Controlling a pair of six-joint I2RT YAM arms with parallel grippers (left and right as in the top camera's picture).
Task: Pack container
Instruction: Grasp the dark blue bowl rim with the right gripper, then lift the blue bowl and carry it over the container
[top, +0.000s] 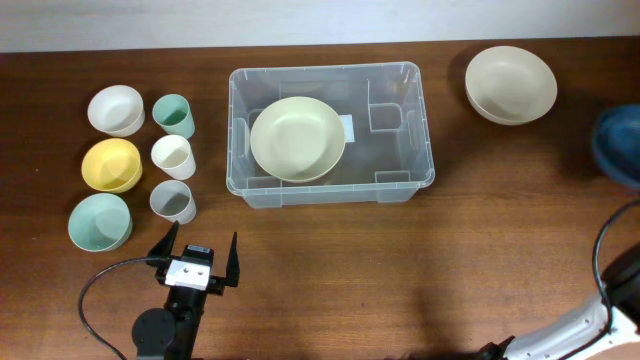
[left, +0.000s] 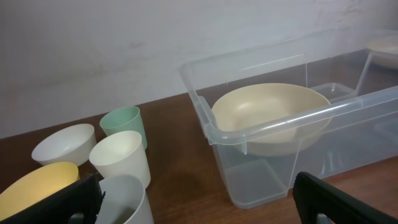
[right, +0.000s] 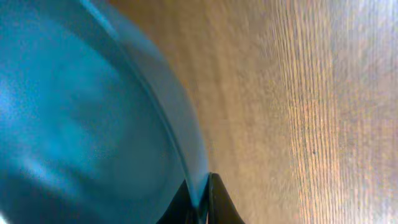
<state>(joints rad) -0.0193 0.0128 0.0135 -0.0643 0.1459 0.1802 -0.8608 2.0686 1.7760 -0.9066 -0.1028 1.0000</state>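
Right gripper (right: 202, 198): jaws almost closed, pinching the rim of the blue bowl (right: 74, 124). In the wrist view the rim sits between the fingers, with bare wooden table (right: 298, 93) behind it. Overhead, that bowl is only a blur at the far right edge, well apart from the container (top: 330, 72). The container is mid-table, upper centre, with a long side facing the arms. One cream bowl (top: 298, 138) sits in its left half. The right half looks free apart from the moulded ribs.

A beige bowl (top: 510, 85) lies roughly between your bowl and the bin, so carry above it or pass in front. The rim pinch is thin and I'd guess the bowl can swing, so keep it level and go slow. Clear the bin's right wall before lowering. Set it in the right half or nest it in the cream bowl, and open only once it's seated.

Left gripper (top: 204, 236): wide open, holding nothing, near the grey cup (top: 173, 201). Leave it out of the way.
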